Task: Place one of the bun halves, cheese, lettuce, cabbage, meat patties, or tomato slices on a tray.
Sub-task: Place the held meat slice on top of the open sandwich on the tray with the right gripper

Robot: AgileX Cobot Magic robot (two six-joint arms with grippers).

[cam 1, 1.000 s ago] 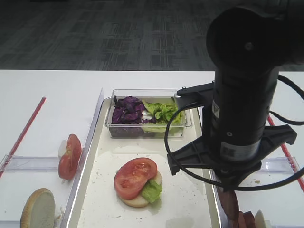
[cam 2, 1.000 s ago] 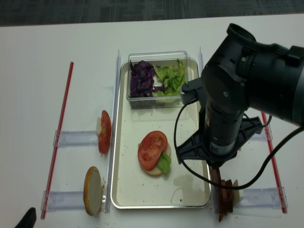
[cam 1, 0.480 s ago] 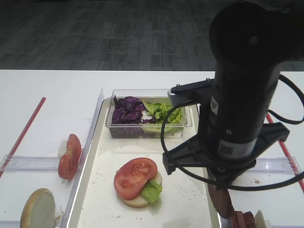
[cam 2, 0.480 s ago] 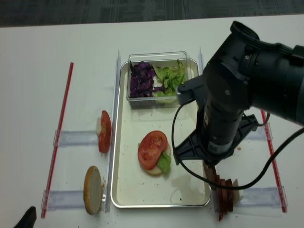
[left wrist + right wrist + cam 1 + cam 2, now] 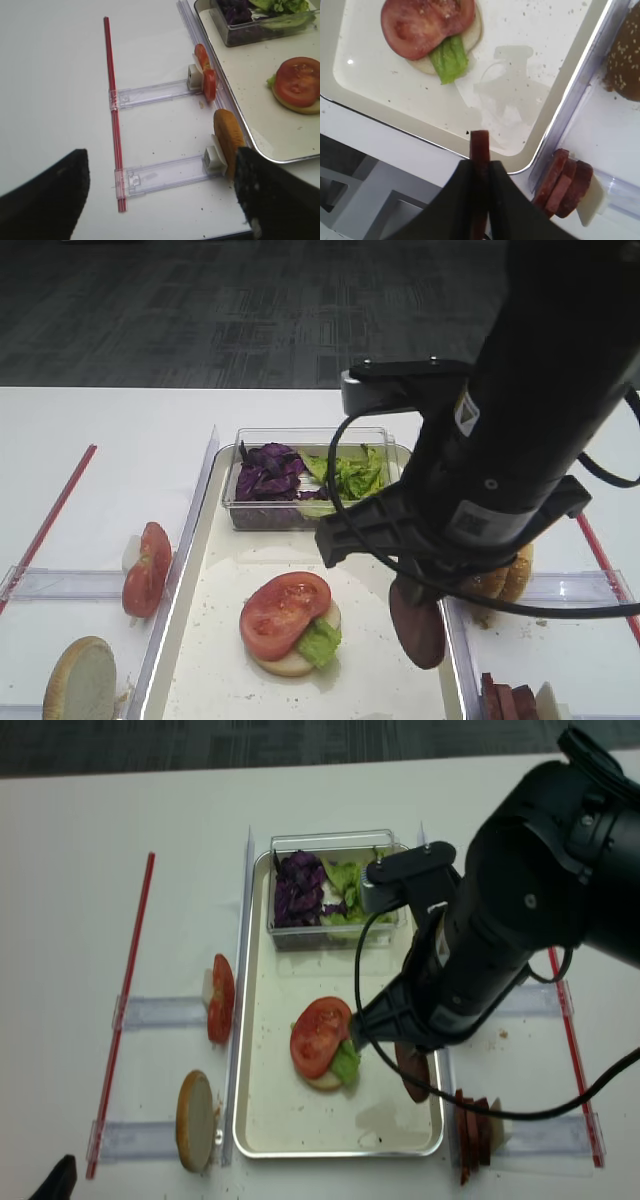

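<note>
My right gripper [image 5: 481, 169] is shut on a meat patty [image 5: 480, 146], held edge-on. The patty [image 5: 418, 625] hangs over the right side of the cream tray [image 5: 190, 570], clear of its floor. To its left on the tray lies a pale bun base with lettuce [image 5: 320, 642] and a tomato slice [image 5: 285, 612] on top. More meat patties [image 5: 565, 182] stand in the rack to the right of the tray. My left gripper [image 5: 160, 200] is open and holds nothing, well above the table to the left of the tray, near a bun half [image 5: 227, 142].
A clear box at the tray's far end holds purple cabbage [image 5: 268, 472] and lettuce [image 5: 348, 475]. Tomato slices [image 5: 147, 568] and a bun half [image 5: 80, 680] stand in racks on the left. A sesame bun [image 5: 505, 575] sits on the right. Red strips [image 5: 112, 100] border the area.
My right gripper has lifted the patty away from the right rack and carried it left over the tray. The sesame bun on the right has come into view. The left arm has not moved.
</note>
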